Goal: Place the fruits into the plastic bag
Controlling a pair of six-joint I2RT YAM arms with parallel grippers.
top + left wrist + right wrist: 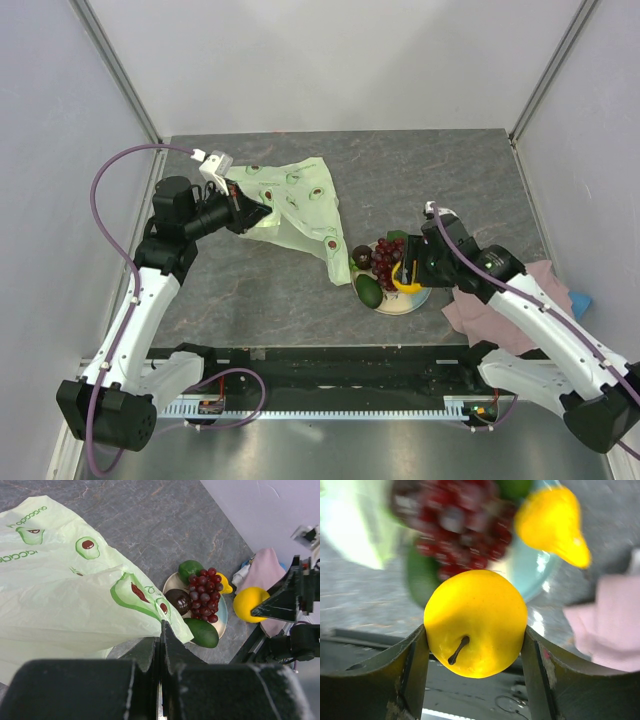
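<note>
My left gripper (pixel 243 213) is shut on an edge of the pale green plastic bag (pixel 290 205), which spreads on the table towards the plate; in the left wrist view its jaws (pixel 161 630) are pressed together under the bag (pixel 60 595). My right gripper (pixel 408 275) is shut on a round yellow-orange fruit (pixel 475 622) with a dark stem, just above the plate's near side. On the plate (pixel 412 302) lie a grape bunch (pixel 387 262), an avocado, a small green fruit (pixel 201 631) (pixel 189 570), a dark round fruit (pixel 178 600) and a yellow pear (pixel 552 525).
A pink cloth (pixel 500 305) lies right of the plate under my right arm, with a small blue thing (pixel 580 300) beyond it. White walls close in the grey table on three sides. A black rail runs along the near edge.
</note>
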